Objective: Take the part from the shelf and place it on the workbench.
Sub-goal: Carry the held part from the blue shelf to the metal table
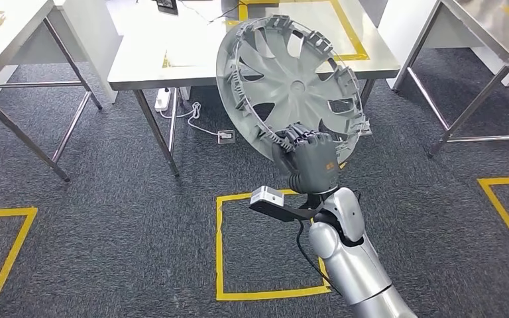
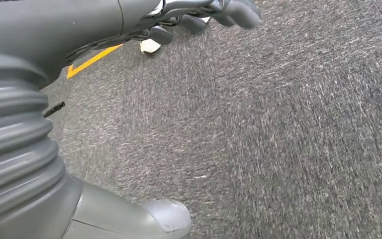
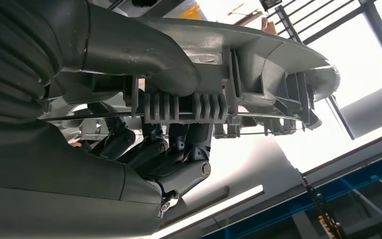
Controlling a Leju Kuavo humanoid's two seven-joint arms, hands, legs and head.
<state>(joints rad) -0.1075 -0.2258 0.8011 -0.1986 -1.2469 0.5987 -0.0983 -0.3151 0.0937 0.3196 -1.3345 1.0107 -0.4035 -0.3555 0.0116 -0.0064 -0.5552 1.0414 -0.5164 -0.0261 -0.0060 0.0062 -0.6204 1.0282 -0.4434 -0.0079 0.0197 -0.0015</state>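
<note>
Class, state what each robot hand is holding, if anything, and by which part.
The right hand grips the grey wheel cover by its lower rim. The left hand holds nothing.

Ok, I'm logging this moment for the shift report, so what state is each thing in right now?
wheel cover: held up off the floor, tilted, ribbed inner side toward the head camera, not yet on the workbench.
right hand: grips the wheel cover's lower rim.
left hand: hangs over the carpet, holds nothing, fingers open.
workbench: just ahead, white top with yellow tape.
</note>
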